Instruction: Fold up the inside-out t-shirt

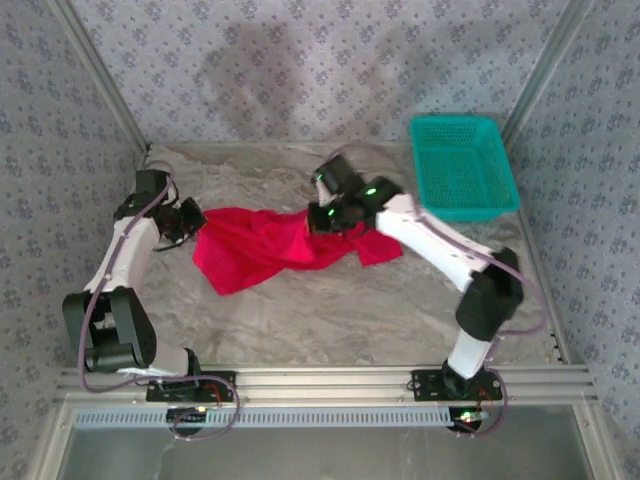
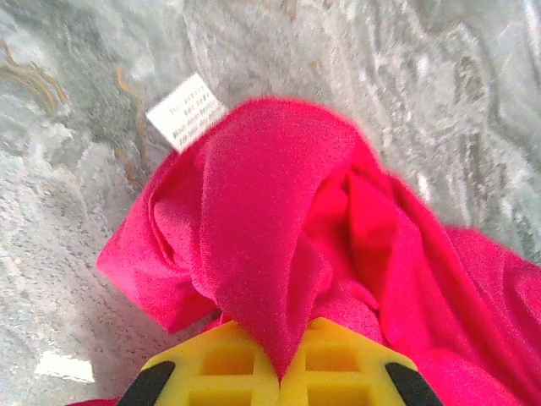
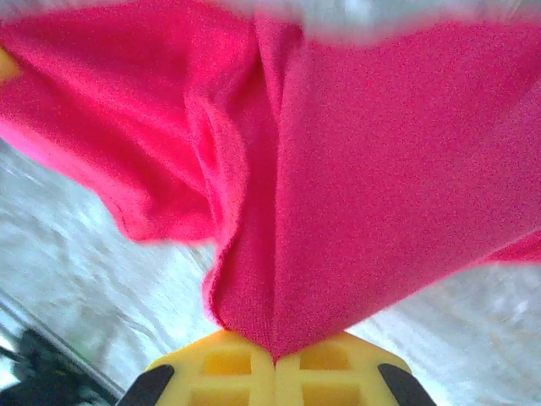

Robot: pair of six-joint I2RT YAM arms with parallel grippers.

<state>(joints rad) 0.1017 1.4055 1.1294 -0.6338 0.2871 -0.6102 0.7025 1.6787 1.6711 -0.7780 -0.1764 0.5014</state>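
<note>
Two grips engaged: left gripper clamped on the red t-shirt end farthest from the teal basket; right gripper clamped near the middle.

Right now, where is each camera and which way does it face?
Top external: above and behind the robot, looking down at the table; both arms, t-shirt between them, basket far right.
Left wrist: on the left arm, looking along the left tool, shut on the t-shirt; tag beyond.
Right wrist: on the right arm, looking along the right tool, shut on the t-shirt.
Shared: t-shirt in all three.
</note>
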